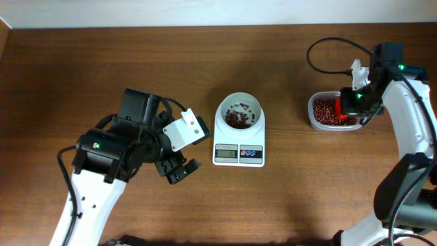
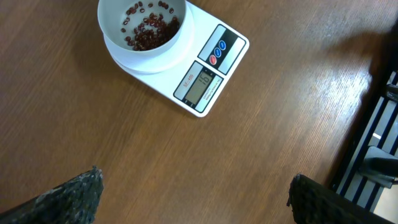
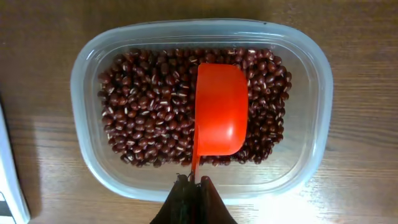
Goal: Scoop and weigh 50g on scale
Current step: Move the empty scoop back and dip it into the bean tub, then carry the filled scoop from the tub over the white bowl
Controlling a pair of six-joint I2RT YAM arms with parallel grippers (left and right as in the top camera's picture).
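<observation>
The white scale (image 1: 238, 152) stands mid-table with a round white bowl (image 1: 238, 113) on top holding a small heap of red beans; the left wrist view shows the scale (image 2: 208, 71) too, with its grey display lit. My right gripper (image 3: 194, 182) is shut on the thin handle of an orange-red scoop (image 3: 221, 116), whose empty cup lies on the beans in the clear tub (image 3: 93, 62). Overhead, that gripper (image 1: 349, 98) hangs over the tub (image 1: 334, 112) at the right. My left gripper (image 1: 178, 169) is open over bare wood, left of the scale, its fingertips (image 2: 74, 196) wide apart.
A black cable (image 1: 328, 48) loops behind the right arm near the table's far edge. The left arm's body (image 1: 113, 154) fills the front left. A dark slatted object (image 2: 376, 143) shows at the right edge of the left wrist view.
</observation>
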